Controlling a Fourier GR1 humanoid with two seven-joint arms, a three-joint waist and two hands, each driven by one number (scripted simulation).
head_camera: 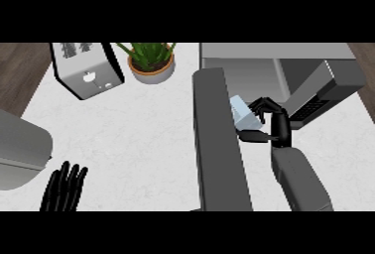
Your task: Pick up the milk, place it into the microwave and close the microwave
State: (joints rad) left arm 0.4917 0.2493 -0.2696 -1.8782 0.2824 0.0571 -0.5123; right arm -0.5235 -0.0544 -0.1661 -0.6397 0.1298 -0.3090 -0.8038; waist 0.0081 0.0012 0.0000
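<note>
A pale blue milk carton (245, 111) is held in my right hand (270, 124), whose fingers and thumb curl round it. The carton sits just right of the open microwave door (218, 144), a long grey slab running down the middle of the view. The microwave body (293, 59) stands at the top right with its cavity open toward the hand. At the lower left edge my left hand (64, 188) rests open, fingers up.
A toaster (86, 69) stands at the top left beside a potted plant (152, 62). A grey rounded object (22, 151) lies at the left edge. White counter (132, 144) spreads between them.
</note>
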